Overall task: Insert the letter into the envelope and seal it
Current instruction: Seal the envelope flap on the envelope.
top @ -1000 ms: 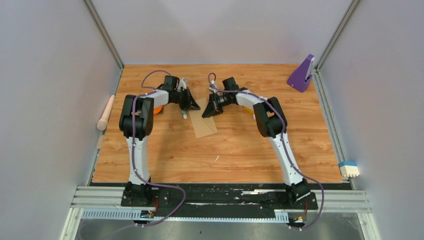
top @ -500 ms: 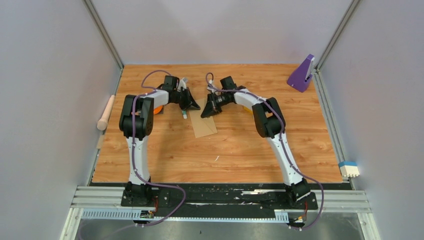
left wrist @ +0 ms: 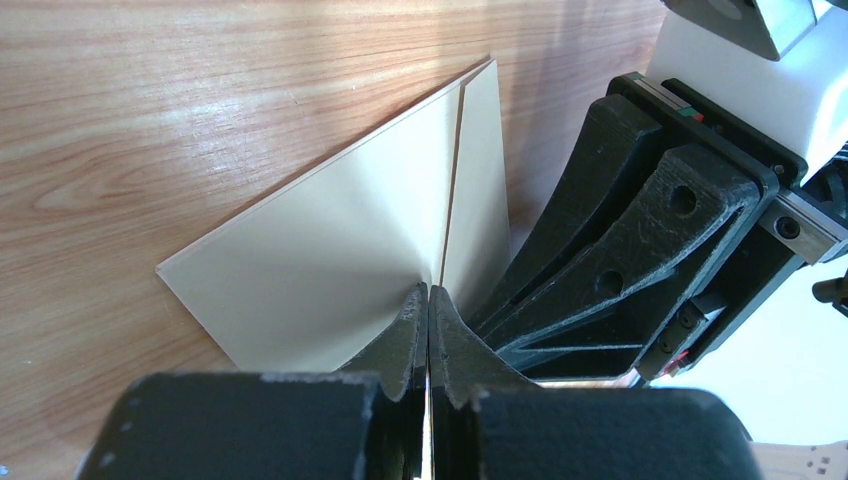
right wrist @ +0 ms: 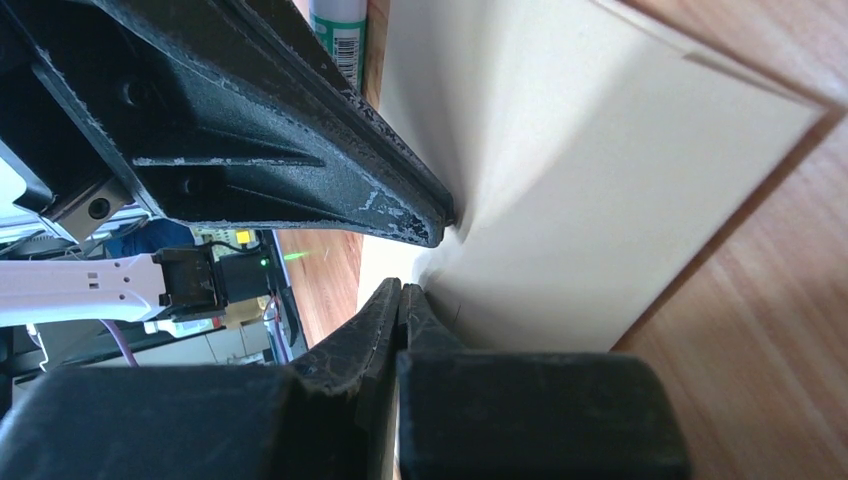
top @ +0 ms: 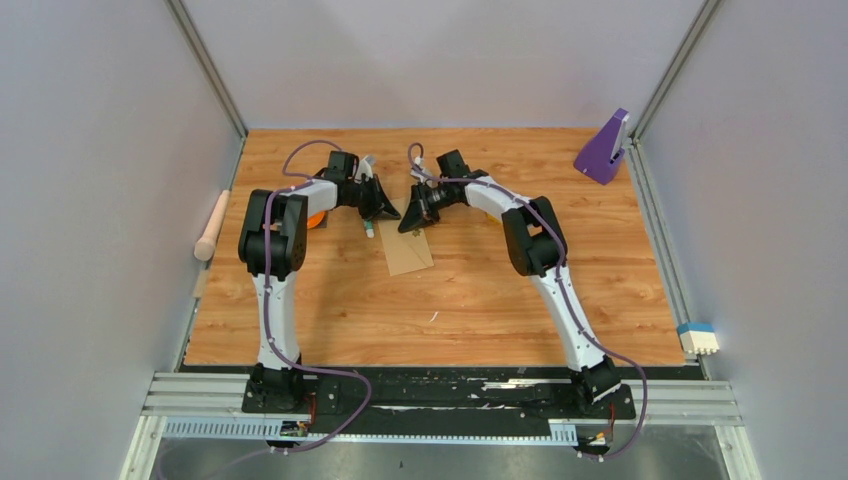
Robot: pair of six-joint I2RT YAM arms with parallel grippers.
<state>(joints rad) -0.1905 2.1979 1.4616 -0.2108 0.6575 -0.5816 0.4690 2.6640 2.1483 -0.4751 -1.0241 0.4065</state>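
Change since earlier frames: the right gripper (top: pixel 405 227) has shifted a little to the left and up in the top view, closing in on the left gripper (top: pixel 394 214). The left arm and the envelope have not moved.

Envelope (top: pixel 409 252): lies flat on the wooden table (top: pixel 480 300), just above the middle of the top view and slightly skewed. Its upper end sits under the two gripper tips. In the left wrist view it is a pale sheet (left wrist: pixel 330 240) with a straight crease running from the upper middle of the frame down to the fingertips. I cannot tell the letter apart from the envelope in any view.

Left gripper (left wrist: pixel 428 292): jaws pressed together, tips resting on the envelope at the lower end of the crease. I cannot tell whether any paper is pinched.

Right gripper (right wrist: pixel 400 290): jaws likewise closed tight, tips against the envelope (right wrist: pixel 600 200). The two grippers point at each other and nearly meet tip to tip.

Surroundings: a glue stick (top: pixel 369 229) lies just left of the envelope. A purple stand (top: pixel 603 148) occupies the table's upper right corner. A wooden cylinder (top: pixel 211 227) lies at the left edge.
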